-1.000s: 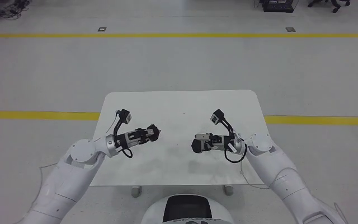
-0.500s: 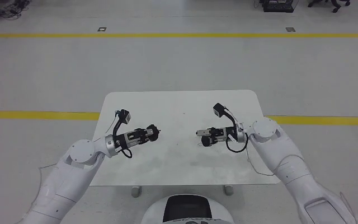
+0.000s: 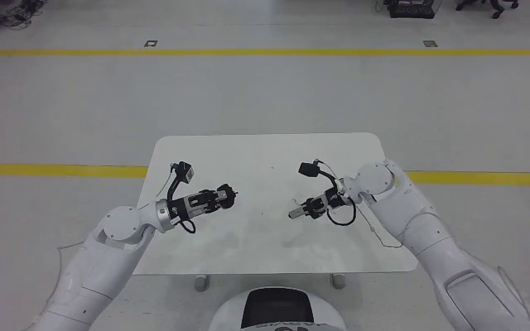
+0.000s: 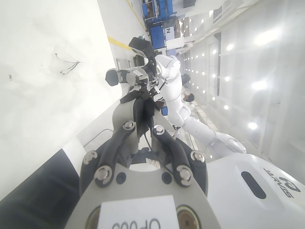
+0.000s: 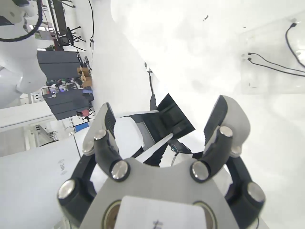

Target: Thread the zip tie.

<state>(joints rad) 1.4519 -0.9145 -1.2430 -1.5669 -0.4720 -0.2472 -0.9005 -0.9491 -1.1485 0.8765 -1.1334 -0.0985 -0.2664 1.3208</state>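
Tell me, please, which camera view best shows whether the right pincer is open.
The right wrist view: the right pincer is close up, its fingers wide apart. The top view shows it small over the table; the left wrist view shows it far off.

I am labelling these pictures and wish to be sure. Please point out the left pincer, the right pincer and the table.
left pincer [image 3: 233,195], top view, at its closed fingertips.
right pincer [image 5: 164,115], right wrist view, midway between its open fingertips.
table [image 3: 265,153], top view, bare top near the far edge.
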